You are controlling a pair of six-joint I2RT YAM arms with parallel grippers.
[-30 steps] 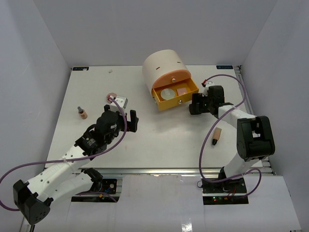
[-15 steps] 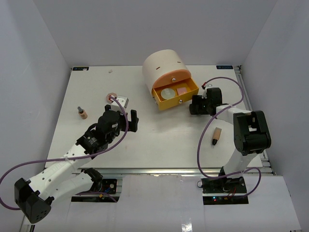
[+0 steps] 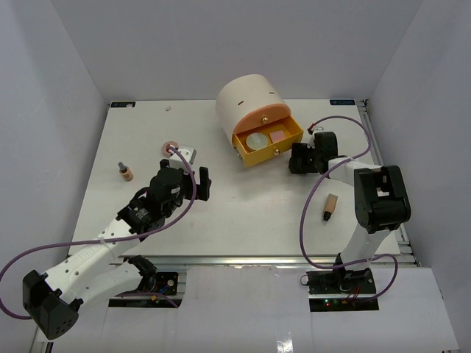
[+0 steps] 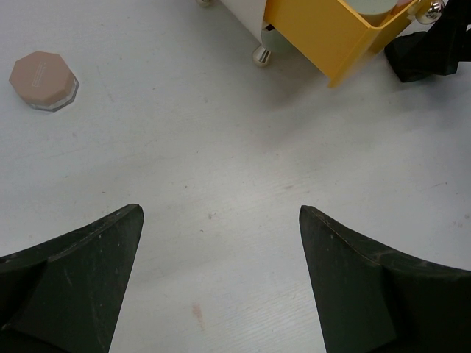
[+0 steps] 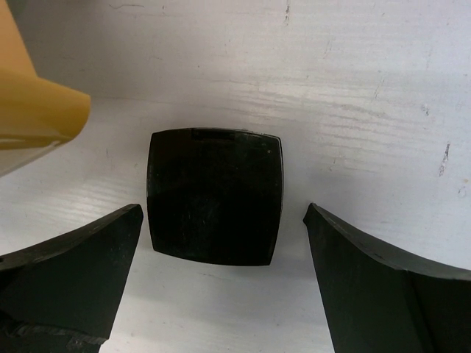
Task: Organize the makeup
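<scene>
1. R gripper (image 5: 221, 211): jaws wide apart, clamping nothing. Black square case (image 5: 214, 197) lies flat on table (image 5: 368, 73) betw. the fingers, w/ a gap each side.
2. Just beside case: corner of yellow drawer (image 5: 33, 110).
3. L gripper (image 4: 221, 220): jaws wide apart, empty, over bare table.
4. Pink disc (image 4: 44, 79) sits well apart from L gripper.
5. Top view: drawer stands out of cream drum (image 3: 246, 99), w/ silver-white compact (image 3: 256, 140) + pink palette (image 3: 277, 137) inside.
6. Tan tubes (image 3: 126, 172) on table: one near the L side, other tube (image 3: 330, 207) by R arm.

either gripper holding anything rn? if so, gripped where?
Nothing is held. The left gripper: jaws open over the table. The right gripper: jaws open either side of the black square case, which lies flat on the table, not touched.
</scene>
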